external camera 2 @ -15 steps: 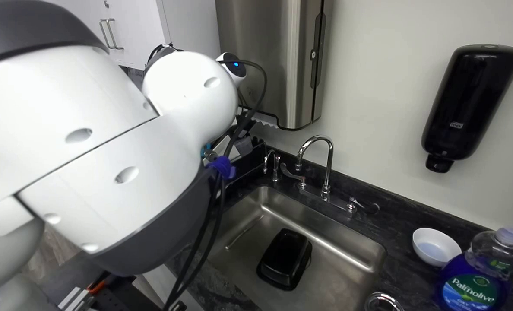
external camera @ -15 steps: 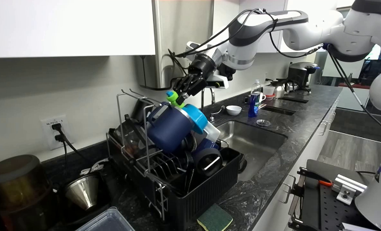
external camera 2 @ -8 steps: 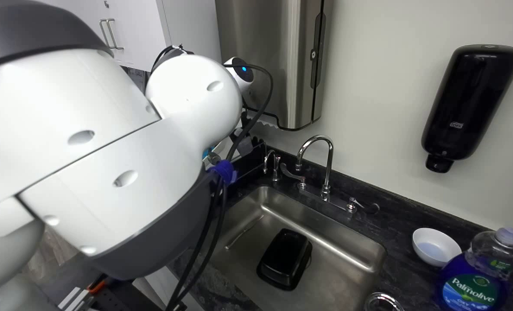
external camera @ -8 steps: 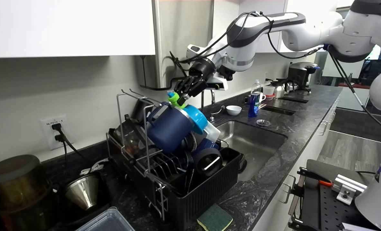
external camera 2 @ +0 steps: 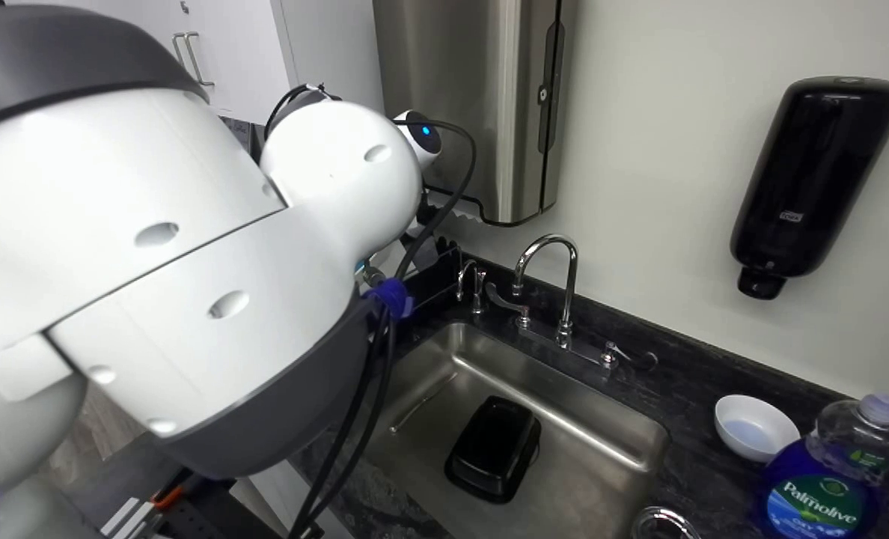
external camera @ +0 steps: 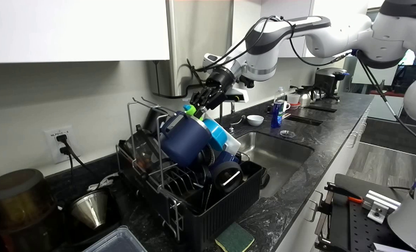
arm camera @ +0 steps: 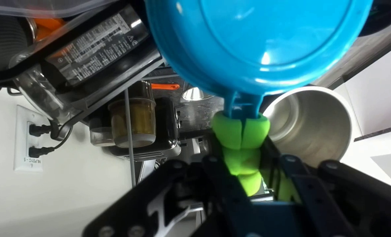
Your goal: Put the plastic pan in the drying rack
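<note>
Gripper (arm camera: 241, 161): narrow, clamped on the green handle (arm camera: 228, 131) in the wrist view.
Plastic pan (external camera: 216, 135): bright cyan, held by that handle; tilted, over the drying rack (external camera: 225, 206), toward its right side in an exterior view. Whether it rests on anything there cannot be told.
Drying rack: black below, chrome wire above, on the dark counter (external camera: 257, 213).
Navy-blue pot (external camera: 185, 140): tilted above the rack's wire dividers, just left of the pan; whether the two touch cannot be told.
White plastic piece (external camera: 231, 144): just right of the pan, partly hidden by it.
Sponge (external camera: 234, 238): green and yellow, flat on the counter, just beside the rack at the near right.
Steel sink (external camera: 278, 164): right of the rack; a black container (external camera 2: 493, 449) lies in it in an exterior view.
Faucet (external camera 2: 569, 307): chrome, along the sink's far side.
White bowl (external camera 2: 755, 427): on the counter right of the sink, just left of the upright Palmolive dish soap bottle (external camera 2: 819, 486).
Tork soap dispenser (external camera 2: 819, 180): black, on the wall (external camera 2: 654, 224) above the bowl.
</note>
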Robot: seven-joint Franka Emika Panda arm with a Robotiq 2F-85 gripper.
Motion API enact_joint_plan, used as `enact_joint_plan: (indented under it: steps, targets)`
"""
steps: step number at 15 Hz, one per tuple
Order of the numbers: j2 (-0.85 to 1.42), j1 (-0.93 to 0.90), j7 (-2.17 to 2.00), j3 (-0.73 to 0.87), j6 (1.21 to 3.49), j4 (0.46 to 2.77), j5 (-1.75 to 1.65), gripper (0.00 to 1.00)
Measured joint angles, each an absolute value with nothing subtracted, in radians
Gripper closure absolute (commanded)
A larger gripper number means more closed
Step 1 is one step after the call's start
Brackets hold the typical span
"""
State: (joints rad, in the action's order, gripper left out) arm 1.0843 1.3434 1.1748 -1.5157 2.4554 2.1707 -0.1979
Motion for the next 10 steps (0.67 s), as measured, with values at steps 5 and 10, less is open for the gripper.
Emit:
enact_joint_plan:
  steps: [5,10]
  targets:
    - [1.084,1.316,1.178,-1.505,2.455,2.168,-0.188,0.92]
    - [1.084,1.306,1.194,-1.488,2.453,2.151,-0.170,0.92]
